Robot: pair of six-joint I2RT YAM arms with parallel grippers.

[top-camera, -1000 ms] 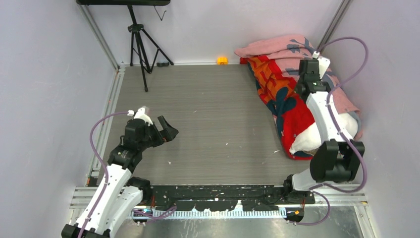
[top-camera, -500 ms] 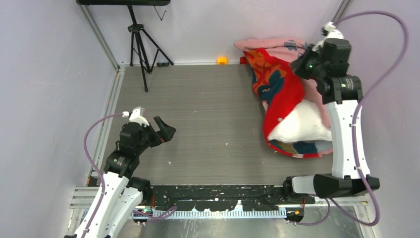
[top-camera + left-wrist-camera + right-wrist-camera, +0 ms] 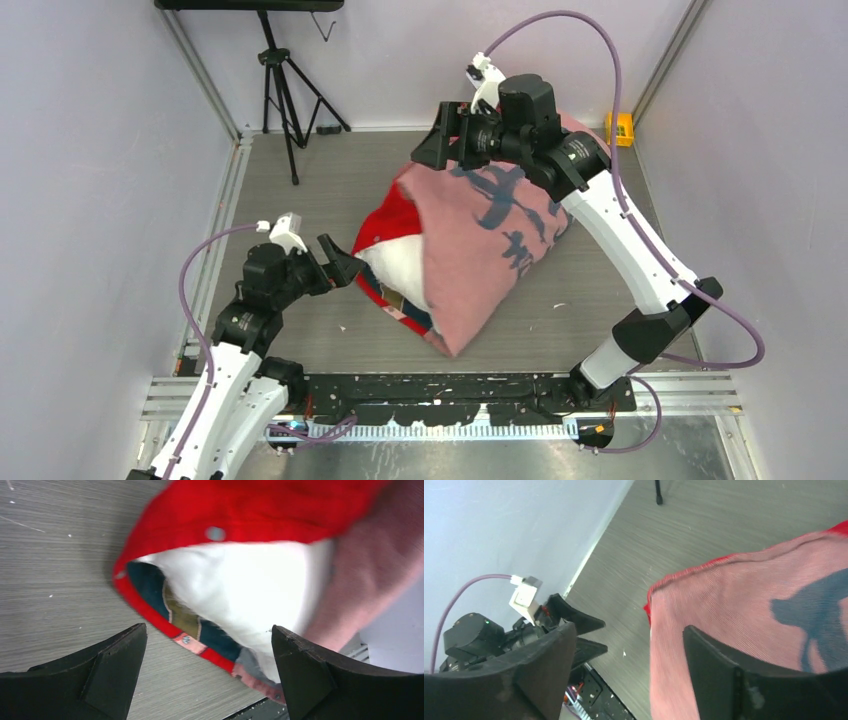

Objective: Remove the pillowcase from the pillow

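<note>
The pillowcase lies mid-table with its faded pink reverse on top and red cloth at its left end. The white pillow bulges out of that open left end. My left gripper stands open just left of the opening. In the left wrist view the pillow and the red pillowcase hem lie just past the left gripper, nothing between its fingers. My right gripper hovers open over the bundle's far left corner. In the right wrist view the right gripper is wide apart above the blurred pink pillowcase.
A black tripod stands at the back left. A small yellow object sits in the far right corner. The black base rail runs along the near edge. Purple walls close in both sides. My left arm shows in the right wrist view.
The right arm swung the pillow and pillowcase from the far right corner to mid-table, by the left gripper, and its jaws opened. The left arm hardly moved.
</note>
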